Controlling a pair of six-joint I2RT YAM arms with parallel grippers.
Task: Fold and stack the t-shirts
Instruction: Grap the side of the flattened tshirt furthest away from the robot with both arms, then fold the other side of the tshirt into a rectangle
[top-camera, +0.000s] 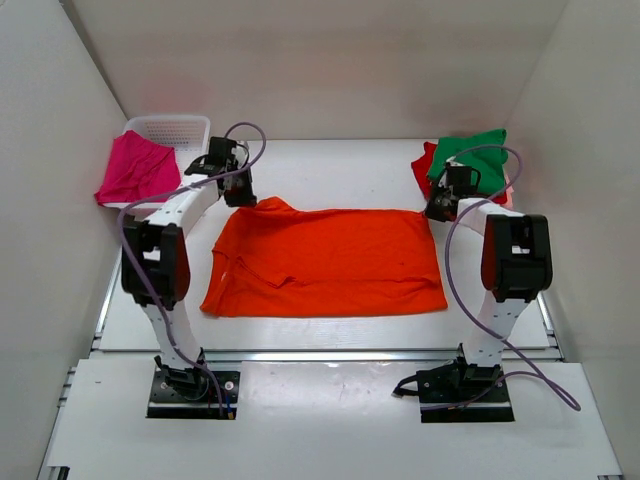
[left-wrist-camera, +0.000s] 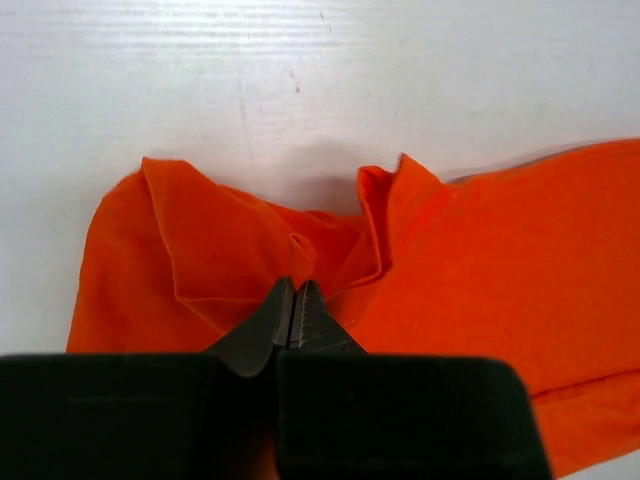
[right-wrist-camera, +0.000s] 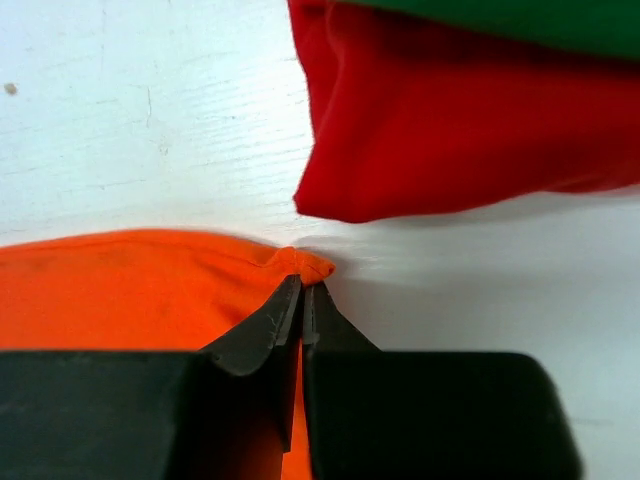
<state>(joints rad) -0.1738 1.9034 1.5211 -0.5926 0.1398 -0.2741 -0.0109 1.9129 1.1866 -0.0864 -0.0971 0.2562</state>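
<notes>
Although its near hem lies loose and flat toward the bottom of the overhead frame, the bright orange short-sleeved cloth t-shirt (top-camera: 330, 262) is gripped along its far edge. It is spread across the centre of the white table (top-camera: 330, 165), roughly rectangular, with a sleeve or flap doubled over at its left end.

The left gripper (left-wrist-camera: 297, 292) has its jaws pressed together on a rumpled bunch of orange cloth at the garment's upper left corner. The right gripper (right-wrist-camera: 302, 285) is clamped in the same way on the pointed upper right corner.

I judge this to be the start of a fold, with both far corners pinched and the left one already lifted. The next move calls for raising the right corner level with the left and carrying them toward the near hem, keeping the edge taut so the halves line up.

Farther off, in the upper right of the overhead frame, a folded green cloth shirt (top-camera: 470, 155) lies on a folded red cloth shirt (top-camera: 421, 172), just beyond the right gripper. In the upper left, a magenta pink cloth shirt (top-camera: 135, 168) drapes over the rim of a white plastic mesh basket (top-camera: 175, 128).

How many layers each pair of jaws holds is hidden. Each wrist view cuts off most of the orange shirt. What lies inside the basket is hard to make out.
</notes>
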